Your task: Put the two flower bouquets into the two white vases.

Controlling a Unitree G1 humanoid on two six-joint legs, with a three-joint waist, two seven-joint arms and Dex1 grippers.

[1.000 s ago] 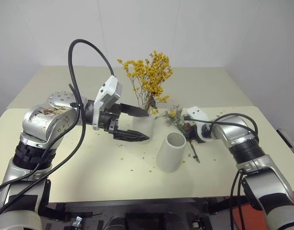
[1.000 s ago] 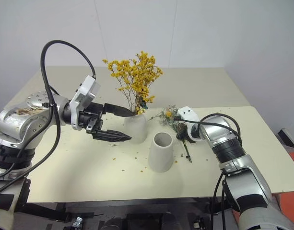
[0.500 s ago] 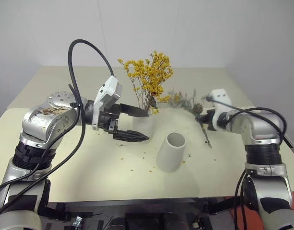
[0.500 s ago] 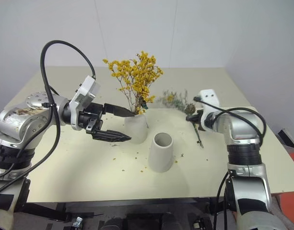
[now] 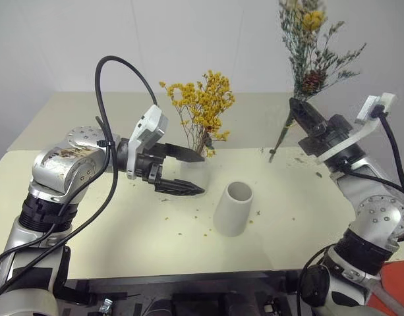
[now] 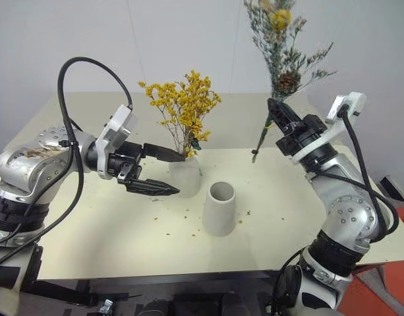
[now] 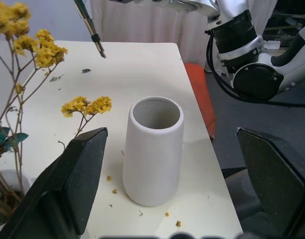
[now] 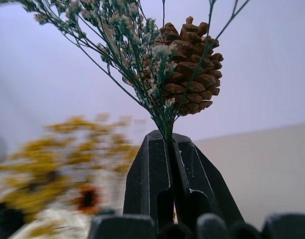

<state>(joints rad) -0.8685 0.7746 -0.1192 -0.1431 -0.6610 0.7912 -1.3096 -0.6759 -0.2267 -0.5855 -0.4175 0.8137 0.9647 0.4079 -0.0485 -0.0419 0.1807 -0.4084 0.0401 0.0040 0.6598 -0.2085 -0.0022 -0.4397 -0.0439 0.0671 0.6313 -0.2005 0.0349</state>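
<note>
A bushy yellow bouquet (image 5: 203, 105) stands in the small rounded white vase (image 5: 196, 172) at mid-table. The taller white vase (image 5: 233, 208) stands empty in front of it, mouth up. My right gripper (image 5: 295, 108) is shut on the stems of the grey-green bouquet (image 5: 310, 46), held high and upright to the right of the vases; a pine cone (image 8: 189, 67) sits just above the fingers and the stem ends (image 5: 278, 145) hang below. My left gripper (image 5: 200, 174) is open, its fingers beside the small vase.
Yellow crumbs (image 5: 188, 224) are scattered over the cream table (image 5: 109, 237) around the vases. A second table (image 5: 89, 112) stands behind, against a white wall. The table's right edge (image 5: 379, 197) lies under my right arm.
My right gripper has lifted the grey-green bouquet off the table and swung it from lying flat to upright, high at the right. The left gripper and both vases stayed put.
</note>
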